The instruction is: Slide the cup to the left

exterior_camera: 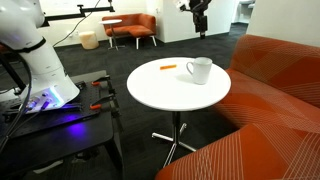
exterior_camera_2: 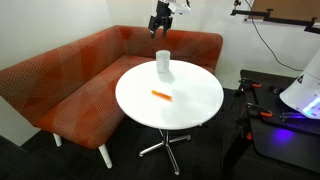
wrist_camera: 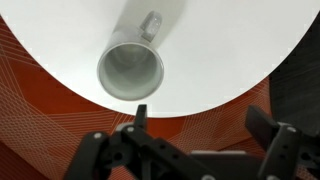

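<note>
The white cup stands upright on the round white table, near the edge by the sofa; it also shows in an exterior view. In the wrist view the cup is seen from above, empty, with its handle pointing up in the picture. My gripper hangs high above the cup, well clear of it, and shows in an exterior view too. In the wrist view the gripper is open and empty, its fingers over the orange sofa.
A small flat orange object lies on the table beside the cup, also visible in an exterior view. An orange patterned corner sofa wraps around the table. The robot base and a black cart stand nearby.
</note>
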Controlling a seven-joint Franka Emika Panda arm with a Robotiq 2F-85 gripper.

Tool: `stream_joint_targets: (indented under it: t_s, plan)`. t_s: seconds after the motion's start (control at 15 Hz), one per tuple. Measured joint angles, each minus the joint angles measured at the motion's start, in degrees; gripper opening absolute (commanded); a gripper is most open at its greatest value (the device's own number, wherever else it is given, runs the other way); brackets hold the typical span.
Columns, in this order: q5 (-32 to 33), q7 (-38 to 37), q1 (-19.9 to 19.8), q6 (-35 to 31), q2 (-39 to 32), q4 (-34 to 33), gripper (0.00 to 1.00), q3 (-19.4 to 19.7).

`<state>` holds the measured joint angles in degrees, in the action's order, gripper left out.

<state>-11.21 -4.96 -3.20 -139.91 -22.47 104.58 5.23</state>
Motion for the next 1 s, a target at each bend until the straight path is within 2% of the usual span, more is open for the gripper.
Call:
stream_joint_targets:
  t_s: [0.47, 1.0]
  plan:
    - [0.05, -2.05, -0.01, 0.21, -7.12, -6.09, 1.00, 0.03]
    - [0.15, -6.71, -0.31, 1.87, -8.78, -6.06, 1.00, 0.71]
